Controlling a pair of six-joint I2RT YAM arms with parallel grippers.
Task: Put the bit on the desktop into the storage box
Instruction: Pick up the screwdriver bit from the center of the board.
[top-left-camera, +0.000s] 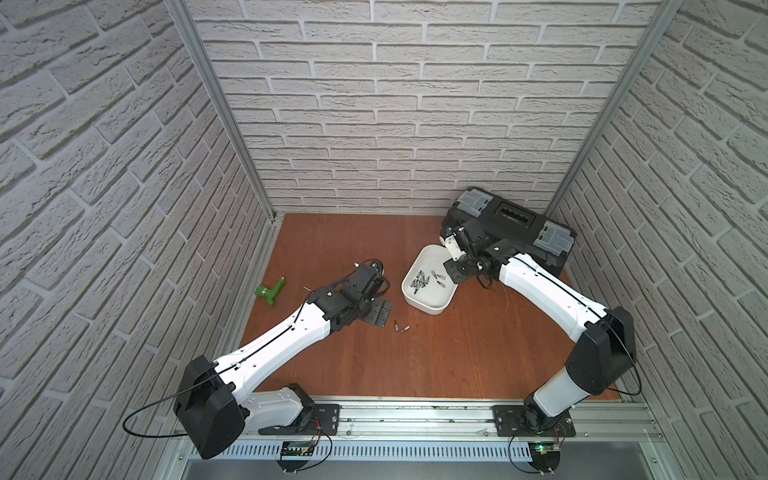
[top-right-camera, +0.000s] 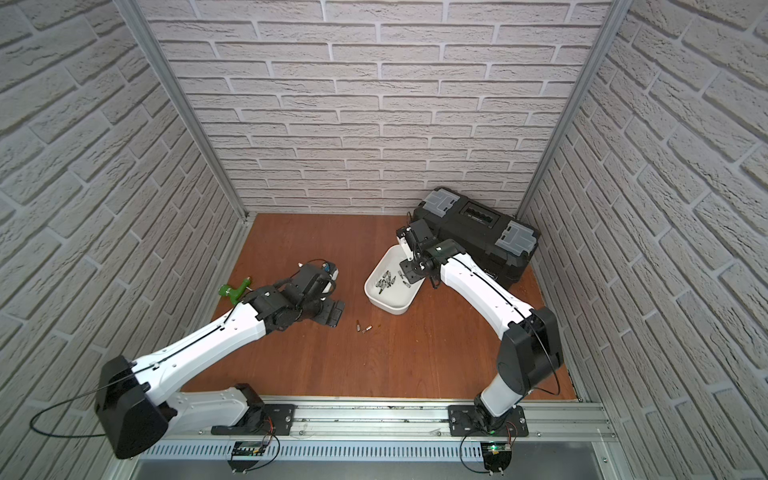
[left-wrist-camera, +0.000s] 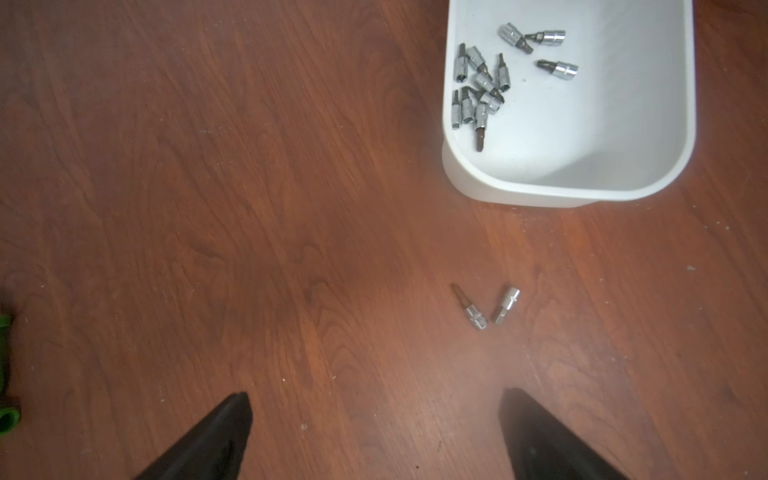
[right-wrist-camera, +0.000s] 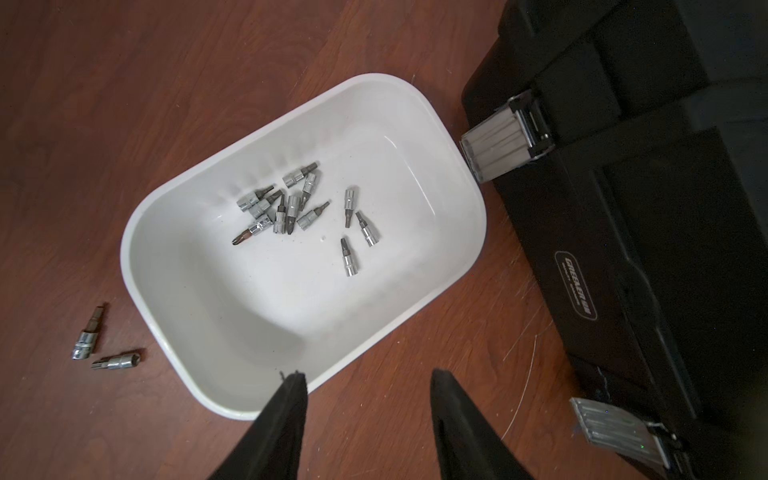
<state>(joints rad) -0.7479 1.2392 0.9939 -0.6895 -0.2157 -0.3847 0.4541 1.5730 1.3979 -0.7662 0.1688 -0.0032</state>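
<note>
Two small silver bits (top-left-camera: 401, 327) lie close together on the reddish-brown desktop (top-left-camera: 457, 353), between the arms. They also show in the left wrist view, as bits (left-wrist-camera: 488, 307), and in the right wrist view, as bits (right-wrist-camera: 104, 345). The white storage box (top-left-camera: 432, 297) stands just beyond them with several bits (right-wrist-camera: 291, 208) inside. My left gripper (left-wrist-camera: 374, 395) hovers wide open and empty over bare wood, short of the two bits. My right gripper (right-wrist-camera: 368, 374) is open and empty above the box's near rim (right-wrist-camera: 232, 409), one fingertip (right-wrist-camera: 291, 390) over the rim.
A big black toolbox (top-left-camera: 511, 226) stands at the back right, right beside the box. A green T-shaped tool (top-left-camera: 270, 291) lies at the left near the wall. An aluminium rail (top-left-camera: 415, 415) runs along the front edge. Brick-patterned walls close in three sides.
</note>
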